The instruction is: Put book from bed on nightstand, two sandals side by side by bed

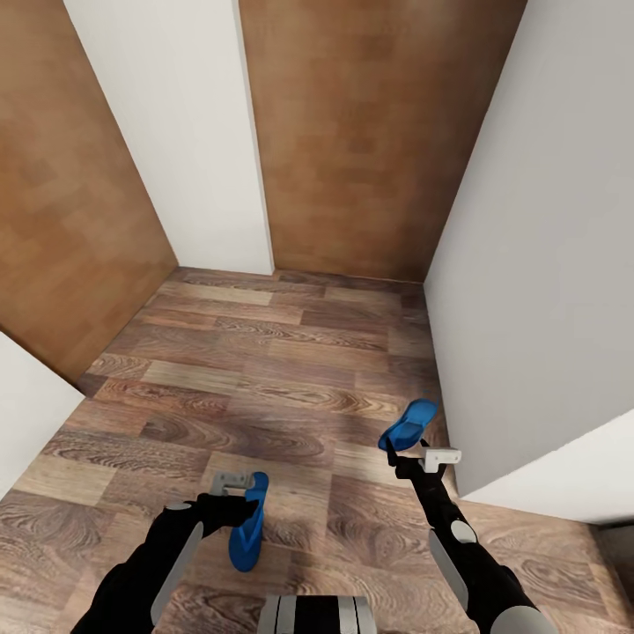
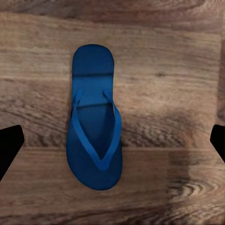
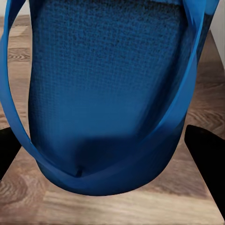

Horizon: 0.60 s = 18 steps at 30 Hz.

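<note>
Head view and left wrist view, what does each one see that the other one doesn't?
The head view adds two brown doors, white walls, and a second sandal held in the right tool. The left wrist view adds the straps on the near sandal, lying flat, and the left tool with its black fingertips spread wide beside it. Both share that blue sandal and the wood floor.

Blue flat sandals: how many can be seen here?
2. One blue flat sandal lies beside the left pincer; the other is at the right pincer.
</note>
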Available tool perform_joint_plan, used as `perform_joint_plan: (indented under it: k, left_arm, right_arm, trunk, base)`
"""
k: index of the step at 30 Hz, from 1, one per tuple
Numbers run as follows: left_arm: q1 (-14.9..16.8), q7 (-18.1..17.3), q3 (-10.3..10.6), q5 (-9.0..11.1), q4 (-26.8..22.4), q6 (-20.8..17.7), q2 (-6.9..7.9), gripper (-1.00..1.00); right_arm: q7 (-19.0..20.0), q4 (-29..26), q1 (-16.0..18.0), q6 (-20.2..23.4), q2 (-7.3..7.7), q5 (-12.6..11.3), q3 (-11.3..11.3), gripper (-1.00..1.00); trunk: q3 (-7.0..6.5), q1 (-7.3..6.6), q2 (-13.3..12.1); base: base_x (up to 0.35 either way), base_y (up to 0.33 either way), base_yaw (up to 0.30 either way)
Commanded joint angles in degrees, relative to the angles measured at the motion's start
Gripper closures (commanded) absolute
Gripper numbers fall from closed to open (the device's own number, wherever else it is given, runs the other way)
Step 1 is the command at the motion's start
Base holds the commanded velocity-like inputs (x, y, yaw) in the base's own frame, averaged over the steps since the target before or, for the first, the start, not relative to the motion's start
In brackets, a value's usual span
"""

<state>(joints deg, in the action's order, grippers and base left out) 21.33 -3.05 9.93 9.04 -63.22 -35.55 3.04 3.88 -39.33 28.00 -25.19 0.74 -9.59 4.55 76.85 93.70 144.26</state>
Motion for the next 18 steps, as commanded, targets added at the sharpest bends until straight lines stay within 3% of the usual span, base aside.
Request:
perform_joint_plan:
  k: [1,18]
  left_arm:
    - [0.02,0.15,0.09,0.45,-0.06,0.06,0.04,-1.0]
    - [0.02,0.12,0.2,0.48,0.02,0.65,-0.05,-1.0]
  right_arm:
    - [0.26,0.04,0.03,-0.21,0.05,-0.61,0.19,1.0]
    - [0.25,0.06,0.03,-0.21,0.05,-0.55,0.19,1.0]
  trunk:
    - [0.27,0.01,0.03]
    - [3.81,0.42,0.25]
  base:
    - [0.0,0.0,0.0]
    - [0.0,0.0,0.0]
